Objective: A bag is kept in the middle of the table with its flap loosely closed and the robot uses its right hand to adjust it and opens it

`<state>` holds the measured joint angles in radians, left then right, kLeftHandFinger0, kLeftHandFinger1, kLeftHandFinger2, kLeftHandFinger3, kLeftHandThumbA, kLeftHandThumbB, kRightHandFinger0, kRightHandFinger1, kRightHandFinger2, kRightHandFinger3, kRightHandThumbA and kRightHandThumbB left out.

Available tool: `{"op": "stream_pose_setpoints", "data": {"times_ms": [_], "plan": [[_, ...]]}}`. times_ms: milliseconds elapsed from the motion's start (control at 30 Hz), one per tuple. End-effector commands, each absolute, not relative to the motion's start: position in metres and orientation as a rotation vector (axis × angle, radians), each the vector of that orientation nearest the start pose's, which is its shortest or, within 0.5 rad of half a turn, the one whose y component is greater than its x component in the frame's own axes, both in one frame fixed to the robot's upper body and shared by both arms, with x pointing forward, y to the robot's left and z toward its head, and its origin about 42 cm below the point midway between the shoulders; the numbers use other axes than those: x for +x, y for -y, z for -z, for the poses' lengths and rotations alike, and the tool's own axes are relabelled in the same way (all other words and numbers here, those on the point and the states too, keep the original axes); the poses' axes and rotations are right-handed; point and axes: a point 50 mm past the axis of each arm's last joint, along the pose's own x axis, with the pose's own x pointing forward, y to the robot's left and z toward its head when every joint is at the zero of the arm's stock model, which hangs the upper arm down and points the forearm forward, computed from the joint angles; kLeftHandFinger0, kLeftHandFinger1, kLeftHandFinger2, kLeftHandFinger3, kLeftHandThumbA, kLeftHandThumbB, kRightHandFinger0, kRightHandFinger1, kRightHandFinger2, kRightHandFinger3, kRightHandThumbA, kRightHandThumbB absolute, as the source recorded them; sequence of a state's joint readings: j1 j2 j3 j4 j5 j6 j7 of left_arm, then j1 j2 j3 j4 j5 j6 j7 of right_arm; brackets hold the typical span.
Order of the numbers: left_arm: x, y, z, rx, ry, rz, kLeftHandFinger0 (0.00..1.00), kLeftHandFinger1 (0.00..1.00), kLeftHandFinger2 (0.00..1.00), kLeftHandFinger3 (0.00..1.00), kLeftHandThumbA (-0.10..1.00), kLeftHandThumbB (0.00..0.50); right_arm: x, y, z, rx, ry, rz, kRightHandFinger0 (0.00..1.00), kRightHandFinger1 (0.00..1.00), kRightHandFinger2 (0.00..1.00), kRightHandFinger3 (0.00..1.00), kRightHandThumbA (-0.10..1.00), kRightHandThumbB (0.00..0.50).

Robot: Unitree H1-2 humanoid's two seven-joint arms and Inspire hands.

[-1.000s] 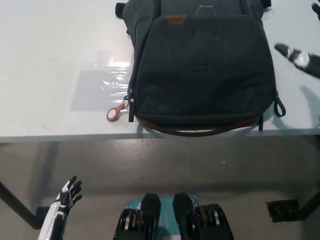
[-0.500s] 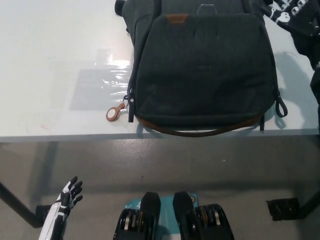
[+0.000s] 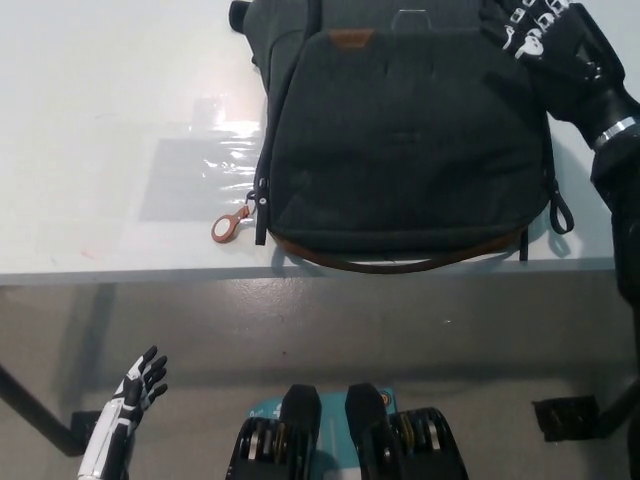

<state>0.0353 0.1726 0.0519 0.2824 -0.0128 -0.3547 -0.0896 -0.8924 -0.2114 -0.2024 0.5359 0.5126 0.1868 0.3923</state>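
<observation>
The dark grey bag (image 3: 400, 140) lies flat at upper centre on the pale table (image 3: 110, 120), flap down, its lower edge at the table's near rim. The black right hand (image 3: 545, 35) rests on its upper right corner; whether its fingers grip cannot be told. The white left hand (image 3: 135, 395) hangs at lower left, fingers spread, below the table.

Single head view — looking steeply down over table (image 3: 100, 120) edge and floor (image 3: 300, 330)

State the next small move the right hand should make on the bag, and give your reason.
Probably close the right hand on the far right corner of the flap and lift it. The bag lies flat on the table, flap down, the black hand at that corner. The left hand rests low, open.
</observation>
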Motion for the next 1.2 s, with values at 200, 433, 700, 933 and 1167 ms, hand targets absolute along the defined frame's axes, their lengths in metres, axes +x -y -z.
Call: {"op": "stream_pose_setpoints", "data": {"times_ms": [200, 433, 700, 933, 1167], "plan": [[0.268, -0.294, -0.055, 0.193, 0.096, 0.064, 1.00, 1.00, 1.00, 1.00, 1.00, 0.500, 0.516, 0.218, -0.334, 0.312, 0.259, -0.515, 1.00, 1.00, 1.00, 1.00, 1.00, 0.436], [0.272, -0.296, -0.059, 0.182, 0.108, 0.063, 1.00, 1.00, 1.00, 1.00, 1.00, 0.500, 0.527, 0.213, -0.325, 0.211, 0.180, -0.259, 0.00, 0.19, 0.53, 0.49, -0.10, 0.155], [0.276, -0.297, -0.062, 0.191, 0.117, 0.069, 1.00, 1.00, 1.00, 1.00, 1.00, 0.492, 0.526, 0.218, -0.329, 0.158, 0.185, -0.255, 0.00, 0.33, 0.65, 0.71, -0.10, 0.118], [0.282, -0.298, -0.065, 0.202, 0.126, 0.072, 1.00, 1.00, 1.00, 1.00, 1.00, 0.480, 0.527, 0.224, -0.327, 0.151, 0.169, -0.239, 0.00, 0.37, 0.68, 0.76, -0.10, 0.119], [0.284, -0.299, -0.066, 0.201, 0.129, 0.071, 1.00, 1.00, 1.00, 1.00, 1.00, 0.464, 0.506, 0.233, -0.336, 0.133, 0.241, -0.252, 0.00, 0.33, 0.64, 0.74, -0.10, 0.124]]}}
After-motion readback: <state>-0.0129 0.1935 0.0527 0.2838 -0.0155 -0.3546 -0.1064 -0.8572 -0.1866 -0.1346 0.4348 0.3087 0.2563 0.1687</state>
